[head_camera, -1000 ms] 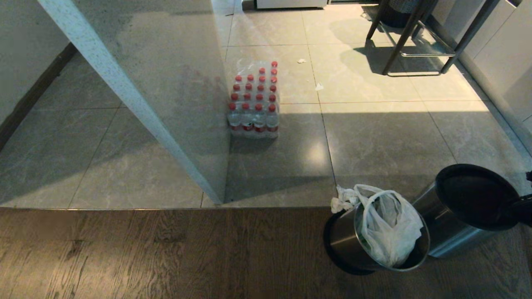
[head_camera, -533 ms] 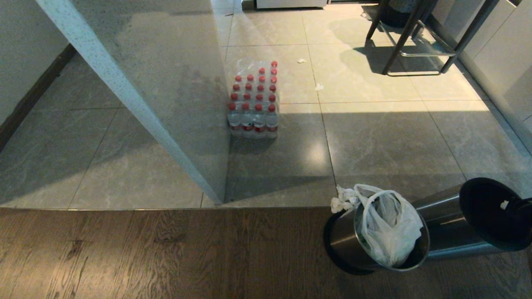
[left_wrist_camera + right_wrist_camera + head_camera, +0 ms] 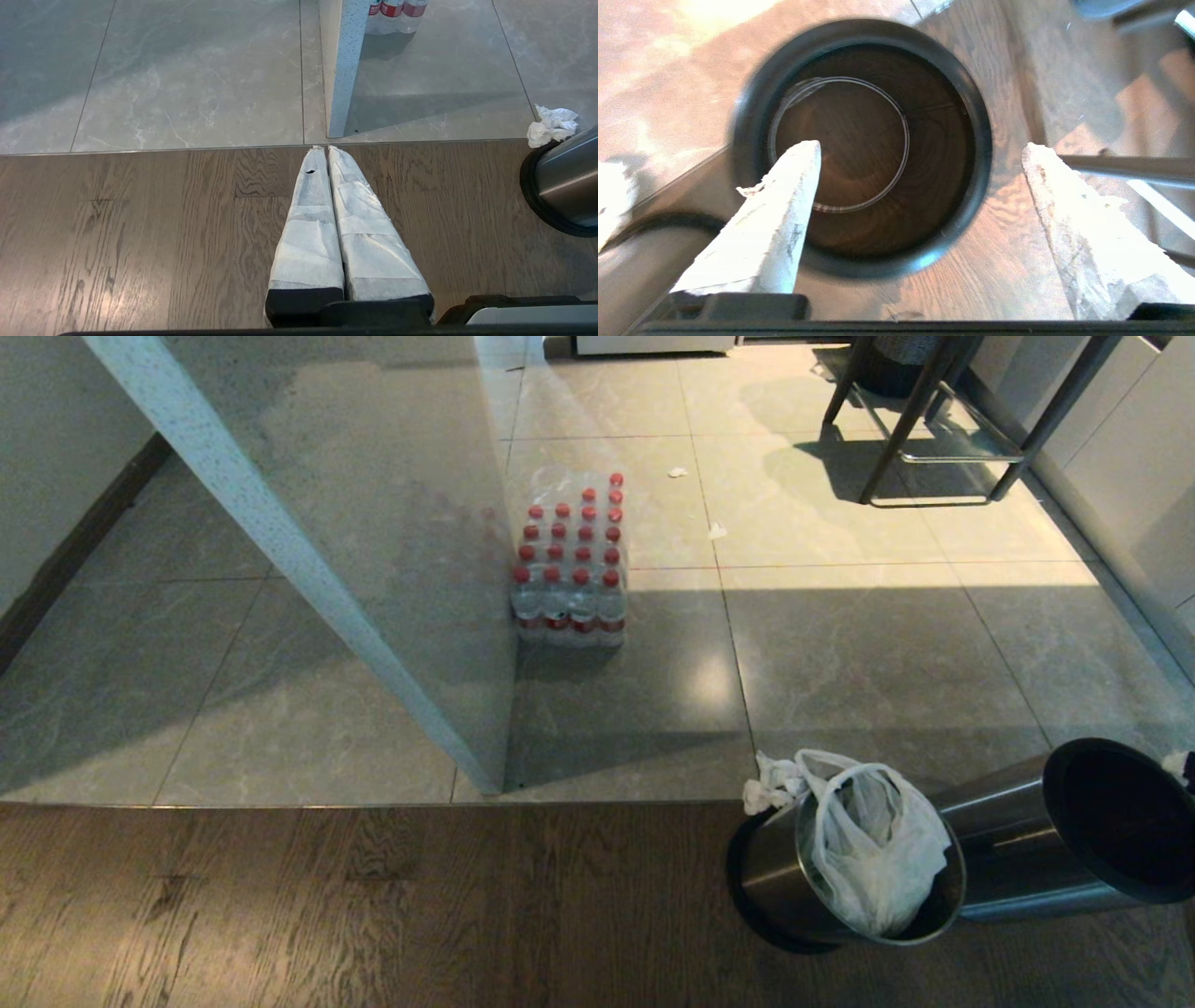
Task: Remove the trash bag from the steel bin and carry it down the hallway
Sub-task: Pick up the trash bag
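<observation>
The steel bin stands upright on the wood floor at the lower right, with the white trash bag bulging out of its mouth. Beside it a second steel shell with a thick black rim stands upright. My right gripper hangs open over that black rim, holding nothing; only a white fingertip shows at the head view's right edge. The left gripper is parked shut above the wood floor, left of the bin. The tiled strip left of the partition looks like the hallway.
A crumpled tissue lies against the bin's far side. A shrink-wrapped pack of red-capped bottles stands on the tiles beside the white partition. Stool legs stand at the back right, cabinets along the right.
The black-rimmed steel shell has gone from a lean to standing upright. My right gripper has opened, let go of its rim and drawn back to the right edge.
</observation>
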Motion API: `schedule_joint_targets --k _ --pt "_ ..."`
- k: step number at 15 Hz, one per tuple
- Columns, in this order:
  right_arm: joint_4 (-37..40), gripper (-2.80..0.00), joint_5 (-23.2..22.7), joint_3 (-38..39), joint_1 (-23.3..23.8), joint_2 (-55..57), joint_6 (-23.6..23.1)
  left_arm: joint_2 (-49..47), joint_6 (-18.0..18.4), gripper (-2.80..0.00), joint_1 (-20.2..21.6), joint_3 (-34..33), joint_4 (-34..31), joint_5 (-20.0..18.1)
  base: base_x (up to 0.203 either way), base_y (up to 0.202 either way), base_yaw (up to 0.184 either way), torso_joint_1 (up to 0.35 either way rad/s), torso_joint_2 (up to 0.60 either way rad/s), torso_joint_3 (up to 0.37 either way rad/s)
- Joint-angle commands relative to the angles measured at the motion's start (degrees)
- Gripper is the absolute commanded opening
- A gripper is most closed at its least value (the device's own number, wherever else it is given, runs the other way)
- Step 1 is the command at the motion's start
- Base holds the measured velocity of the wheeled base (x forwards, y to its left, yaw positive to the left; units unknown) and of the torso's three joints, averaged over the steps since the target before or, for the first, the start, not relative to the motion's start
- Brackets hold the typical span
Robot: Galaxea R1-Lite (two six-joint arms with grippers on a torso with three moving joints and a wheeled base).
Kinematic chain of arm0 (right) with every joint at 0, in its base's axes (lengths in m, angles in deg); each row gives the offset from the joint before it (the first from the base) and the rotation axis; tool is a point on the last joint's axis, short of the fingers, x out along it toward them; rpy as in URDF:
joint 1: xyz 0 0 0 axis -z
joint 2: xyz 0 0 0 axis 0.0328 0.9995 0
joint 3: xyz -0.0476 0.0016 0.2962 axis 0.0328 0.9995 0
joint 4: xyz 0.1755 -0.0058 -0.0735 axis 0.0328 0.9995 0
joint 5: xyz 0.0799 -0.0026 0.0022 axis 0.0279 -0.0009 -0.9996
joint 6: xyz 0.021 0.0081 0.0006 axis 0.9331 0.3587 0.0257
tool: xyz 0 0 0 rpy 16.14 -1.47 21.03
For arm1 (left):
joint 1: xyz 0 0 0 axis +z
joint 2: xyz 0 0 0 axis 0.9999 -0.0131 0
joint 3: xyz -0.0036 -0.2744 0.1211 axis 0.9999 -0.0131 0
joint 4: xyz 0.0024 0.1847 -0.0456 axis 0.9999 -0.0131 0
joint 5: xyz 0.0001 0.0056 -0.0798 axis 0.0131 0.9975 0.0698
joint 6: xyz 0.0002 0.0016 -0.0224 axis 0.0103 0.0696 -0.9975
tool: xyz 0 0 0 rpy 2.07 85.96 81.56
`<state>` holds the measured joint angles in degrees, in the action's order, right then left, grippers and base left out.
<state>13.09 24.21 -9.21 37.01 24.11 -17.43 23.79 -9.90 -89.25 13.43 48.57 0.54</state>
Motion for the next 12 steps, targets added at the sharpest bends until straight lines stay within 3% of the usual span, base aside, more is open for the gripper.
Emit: schedule_joint_targets --k 1,8,12 --pt "3.9 -2.80 -0.8 1.9 -1.2 -10.8 -1.3 0.0 0.0 -2.80 0.0 0.0 0.0 0.1 0.000 0.000 0.000 0.000 0.00 0.000" --pt "20.7 -2.80 -3.5 5.6 -12.7 -24.9 -12.6 0.0 0.0 -2.80 0.0 0.0 0.0 0.1 0.000 0.000 0.000 0.000 0.00 0.000" --pt "23.0 -2.80 -3.3 5.7 -23.6 -22.9 -13.7 0.0 0.0 -2.80 0.0 0.0 0.0 0.1 0.000 0.000 0.000 0.000 0.00 0.000"
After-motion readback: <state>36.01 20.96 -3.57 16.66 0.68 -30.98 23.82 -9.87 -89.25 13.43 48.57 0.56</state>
